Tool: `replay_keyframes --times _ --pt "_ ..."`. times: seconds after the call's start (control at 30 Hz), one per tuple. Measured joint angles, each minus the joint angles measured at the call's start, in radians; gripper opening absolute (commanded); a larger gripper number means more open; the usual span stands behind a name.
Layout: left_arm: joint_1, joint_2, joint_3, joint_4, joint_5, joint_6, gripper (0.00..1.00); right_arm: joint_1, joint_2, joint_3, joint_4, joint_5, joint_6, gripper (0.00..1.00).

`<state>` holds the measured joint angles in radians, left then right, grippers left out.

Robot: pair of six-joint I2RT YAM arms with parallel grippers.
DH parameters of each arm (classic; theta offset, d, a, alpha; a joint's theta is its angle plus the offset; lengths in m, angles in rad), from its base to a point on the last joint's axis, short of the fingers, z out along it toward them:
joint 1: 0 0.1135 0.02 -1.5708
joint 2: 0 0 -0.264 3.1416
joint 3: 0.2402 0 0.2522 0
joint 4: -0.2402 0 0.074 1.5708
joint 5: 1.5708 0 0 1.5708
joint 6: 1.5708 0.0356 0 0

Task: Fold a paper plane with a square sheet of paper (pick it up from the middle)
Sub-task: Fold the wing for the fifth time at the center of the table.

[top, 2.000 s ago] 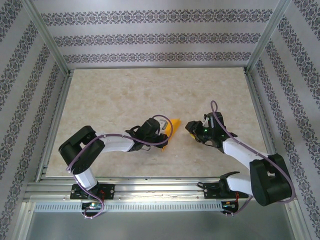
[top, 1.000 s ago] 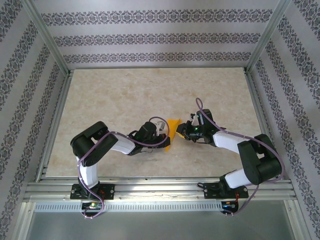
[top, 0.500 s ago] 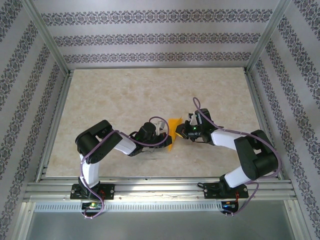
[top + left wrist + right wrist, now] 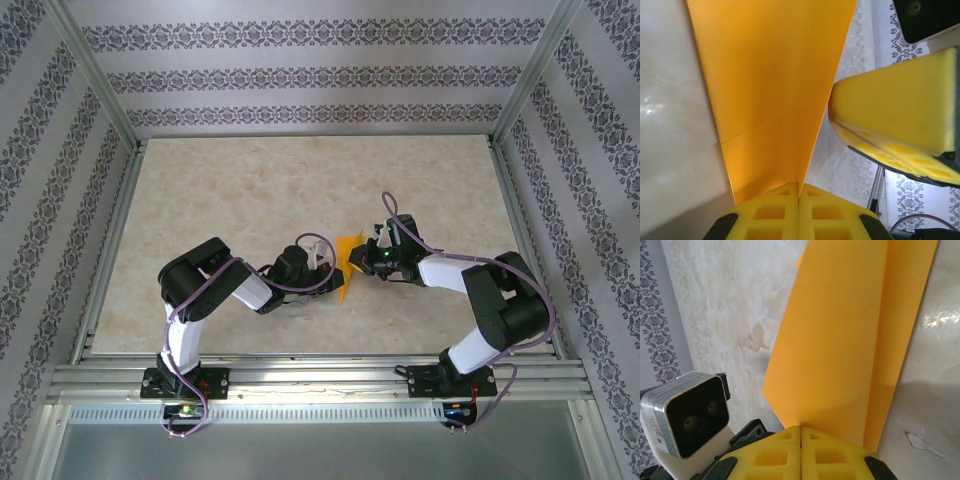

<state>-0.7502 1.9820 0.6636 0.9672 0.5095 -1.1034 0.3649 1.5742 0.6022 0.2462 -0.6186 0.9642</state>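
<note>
The orange paper (image 4: 346, 262) is bright and plain. It is folded, so it is not a flat square now. From above it looks like a long pointed shape, wide at the far end and thin at the near end. It sits near the middle of the tabletop (image 4: 250, 190).

The left end effector (image 4: 799, 192) pinches one edge of the orange paper (image 4: 770, 90). A thin crease line runs across it there. The right end effector (image 4: 801, 432) pinches the other side. There the orange paper (image 4: 840, 340) shows two layers, one big flap over a thin strip. Whether it touches the tabletop is hard to tell.
</note>
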Motion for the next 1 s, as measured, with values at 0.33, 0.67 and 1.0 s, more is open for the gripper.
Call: replay_keyframes --times 0.33,0.67,1.0 --pt "0.016 0.016 -0.012 0.051 0.015 -0.068 0.00 0.000 0.005 0.000 0.020 -0.005 -0.007 0.08" --pt "0.027 0.044 -0.029 0.145 0.026 -0.151 0.00 -0.003 0.032 0.011 0.028 -0.027 -0.030 0.08" --pt "0.039 0.047 -0.032 0.145 0.033 -0.189 0.00 -0.014 0.084 0.045 0.034 -0.050 -0.055 0.08"
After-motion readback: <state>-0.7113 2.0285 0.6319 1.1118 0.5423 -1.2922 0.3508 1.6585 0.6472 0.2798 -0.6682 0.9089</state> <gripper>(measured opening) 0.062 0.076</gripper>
